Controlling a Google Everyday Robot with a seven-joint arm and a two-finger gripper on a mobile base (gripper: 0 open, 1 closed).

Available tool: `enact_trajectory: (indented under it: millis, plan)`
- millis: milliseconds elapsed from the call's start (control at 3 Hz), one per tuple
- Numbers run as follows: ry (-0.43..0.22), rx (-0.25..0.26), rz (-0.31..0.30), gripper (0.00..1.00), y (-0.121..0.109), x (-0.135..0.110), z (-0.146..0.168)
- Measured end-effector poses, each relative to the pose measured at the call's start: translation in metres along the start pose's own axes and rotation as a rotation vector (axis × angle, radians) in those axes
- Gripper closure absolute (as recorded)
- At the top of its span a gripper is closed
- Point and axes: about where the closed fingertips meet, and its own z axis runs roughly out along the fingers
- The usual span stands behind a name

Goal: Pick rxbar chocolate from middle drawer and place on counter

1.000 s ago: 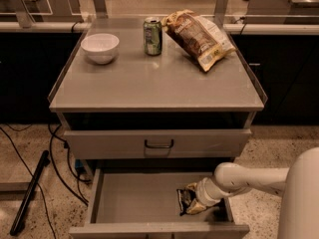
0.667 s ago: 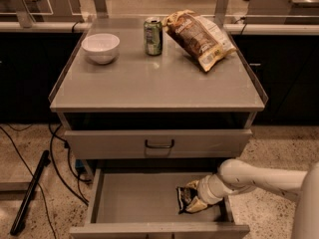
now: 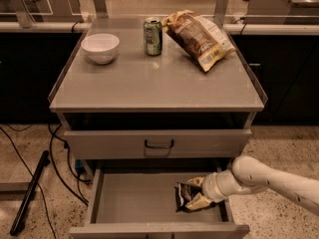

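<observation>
1. One white arm (image 3: 271,179) reaches in from the right edge of the view, low down, at the level of the open drawer.
2. One gripper (image 3: 192,194) at the arm's end, inside the right part of the middle drawer (image 3: 134,200). Its two tan fingers (image 3: 198,202) stand one above and one below the bar's right end, closed onto it and holding it.
3. One rxbar chocolate (image 3: 182,193), in a black wrapper with pale print. It sits in the middle drawer right of centre and looks tilted rather than flat on the floor.
4. One middle drawer, pulled out towards the viewer, with a plain grey floor and low side walls.
5. One closed grey drawer (image 3: 114,144) directly above it, with a dark curved handle (image 3: 159,144) at the centre of its front.
6. One grey counter (image 3: 149,86) topping the cabinet, with raised lips along its sides.
7. Three items on the counter, all along the far edge:
   - a white bowl (image 3: 100,48) at the left;
   - a green soda can (image 3: 152,36) upright near the middle;
   - a tan-and-brown chip bag (image 3: 198,38) just right of the can, lying at an angle.
8. One dark rod (image 3: 30,193) and several black cables (image 3: 56,158) on the speckled floor left of the cabinet.
</observation>
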Motion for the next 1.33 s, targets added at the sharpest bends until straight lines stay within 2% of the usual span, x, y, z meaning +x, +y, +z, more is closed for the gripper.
enact_trajectory:
  millis: [333, 667, 1000, 1333]
  plan:
    - [-0.011, -0.019, 0.003, 1.0, 0.001, -0.004, -0.003]
    - [-0.035, -0.019, 0.004, 1.0, 0.008, -0.023, -0.031]
    - [-0.05, 0.011, 0.01, 1.0, 0.022, -0.048, -0.077]
    - [-0.045, 0.064, -0.019, 1.0, 0.028, -0.085, -0.13]
